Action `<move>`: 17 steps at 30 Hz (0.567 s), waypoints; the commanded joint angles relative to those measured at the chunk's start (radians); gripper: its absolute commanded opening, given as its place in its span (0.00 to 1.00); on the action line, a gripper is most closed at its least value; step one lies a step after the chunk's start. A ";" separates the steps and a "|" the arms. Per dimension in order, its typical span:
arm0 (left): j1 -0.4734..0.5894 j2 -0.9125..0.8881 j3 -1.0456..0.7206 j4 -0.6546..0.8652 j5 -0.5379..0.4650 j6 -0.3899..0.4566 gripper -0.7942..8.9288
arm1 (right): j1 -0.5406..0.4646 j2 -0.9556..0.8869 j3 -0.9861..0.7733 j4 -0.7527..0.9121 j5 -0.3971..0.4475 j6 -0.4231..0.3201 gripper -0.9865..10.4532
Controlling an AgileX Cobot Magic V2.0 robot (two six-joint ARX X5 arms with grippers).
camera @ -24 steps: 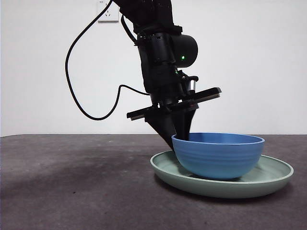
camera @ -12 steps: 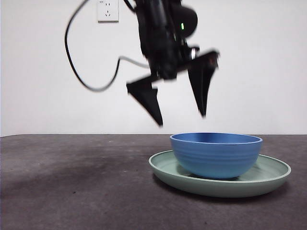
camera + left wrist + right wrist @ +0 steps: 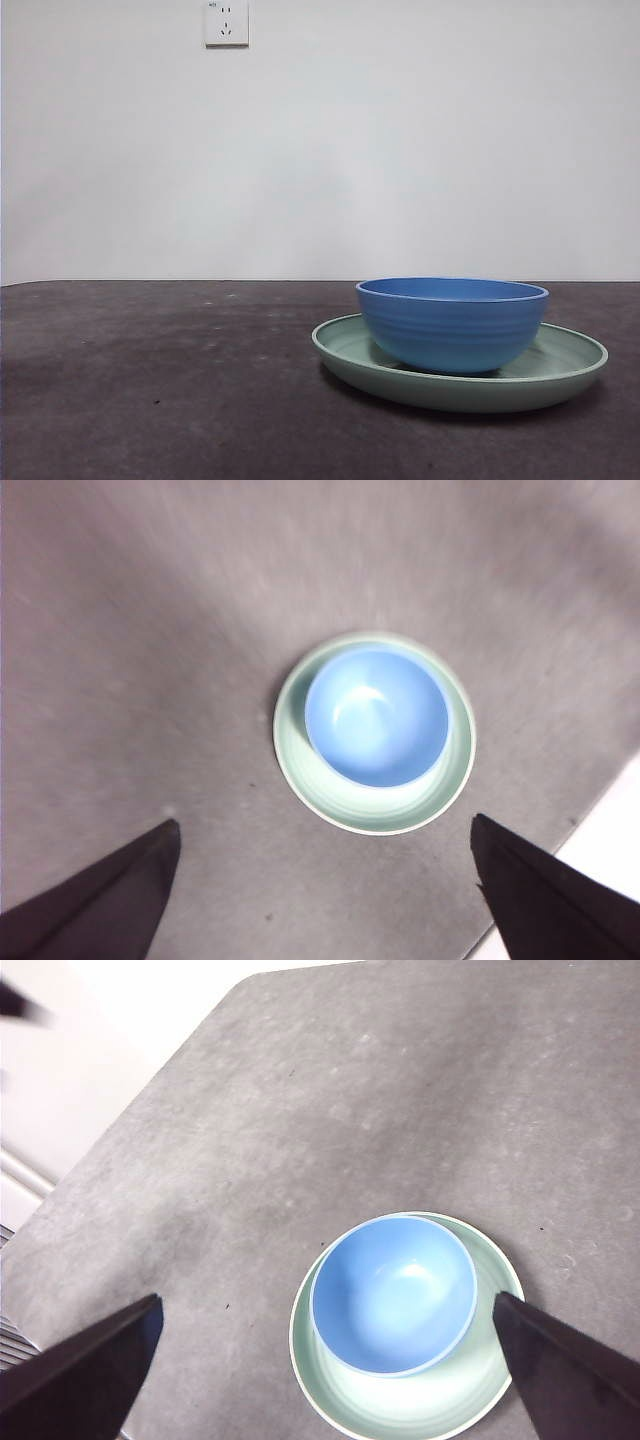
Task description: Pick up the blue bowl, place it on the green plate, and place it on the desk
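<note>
The blue bowl (image 3: 452,322) stands upright inside the green plate (image 3: 565,362), right of centre on the desk (image 3: 150,380). No arm shows in the front view. High above the desk hangs my left gripper (image 3: 325,822), open and holding nothing, looking down on the bowl (image 3: 376,716) in the plate (image 3: 452,780). My right gripper (image 3: 326,1299) is also open, empty and high up, with the bowl (image 3: 392,1294) and plate (image 3: 480,1380) far below between its jaws. The bowl sits slightly off the plate's middle.
A white wall with a power socket (image 3: 226,22) stands behind the desk. The desk's edge (image 3: 590,815) runs close to the plate on one side. Another cut corner of the desk (image 3: 190,1040) shows in the right wrist view.
The gripper that was at the bowl's rim a second ago opened, rose, and has left the front view. Bowl and plate stay in place.
</note>
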 commanded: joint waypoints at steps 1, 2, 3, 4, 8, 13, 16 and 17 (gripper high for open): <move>0.026 -0.098 -0.080 -0.036 -0.009 0.029 0.56 | 0.000 0.003 0.020 -0.012 0.000 -0.007 0.61; 0.039 -0.156 -0.150 -0.035 -0.009 0.043 0.56 | 0.000 0.003 0.020 -0.023 0.000 -0.014 0.61; 0.048 -0.194 -0.200 -0.028 -0.010 0.049 0.56 | 0.000 0.003 0.020 -0.027 0.000 -0.015 0.61; 0.058 -0.241 -0.264 -0.007 -0.009 0.054 0.56 | 0.000 0.003 0.020 -0.031 0.000 -0.016 0.61; 0.090 -0.451 -0.557 0.149 -0.009 0.068 0.56 | 0.000 0.004 0.020 -0.047 0.000 -0.018 0.61; 0.115 -0.680 -0.866 0.352 -0.009 0.063 0.56 | 0.000 0.004 0.020 -0.067 0.001 -0.021 0.61; 0.120 -0.768 -0.993 0.411 -0.009 0.051 0.56 | 0.000 0.004 0.020 -0.067 0.001 -0.024 0.61; 0.121 -0.796 -1.034 0.420 -0.009 0.048 0.56 | 0.000 0.004 0.020 -0.068 0.001 -0.024 0.61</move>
